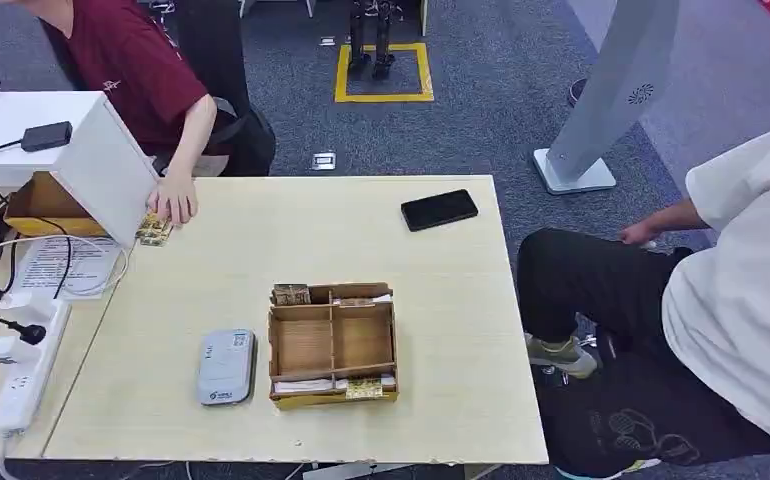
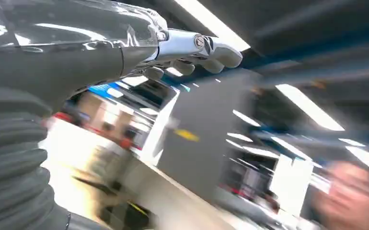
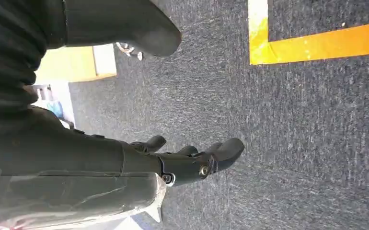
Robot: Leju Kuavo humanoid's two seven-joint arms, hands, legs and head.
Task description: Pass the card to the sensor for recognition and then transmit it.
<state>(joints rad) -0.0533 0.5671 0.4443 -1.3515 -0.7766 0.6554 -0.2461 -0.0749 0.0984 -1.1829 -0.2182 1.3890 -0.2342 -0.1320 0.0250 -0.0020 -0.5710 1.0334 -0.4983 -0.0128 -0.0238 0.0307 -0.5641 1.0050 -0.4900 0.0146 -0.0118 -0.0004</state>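
Bare table [image 1: 441, 300] around centre card box [image 1: 332, 345]; both hands [image 2: 199, 50] [image 3: 192, 160] empty, fingers apart; left wrist view blurred.

Light wooden worktop [image 1: 261, 250], head view. A brown compartmented wooden tray [image 1: 332, 345] and a grey flat sensor pad [image 1: 226, 367] are sitting near the front edge, just apart, leaving a narrow gap between them. A black phone [image 1: 439, 210] is lying toward the far right. A person's hand [image 1: 173, 203] is resting at the far left corner beside a white slanted box [image 1: 81, 150]. Bare surface is lying between tray and phone.
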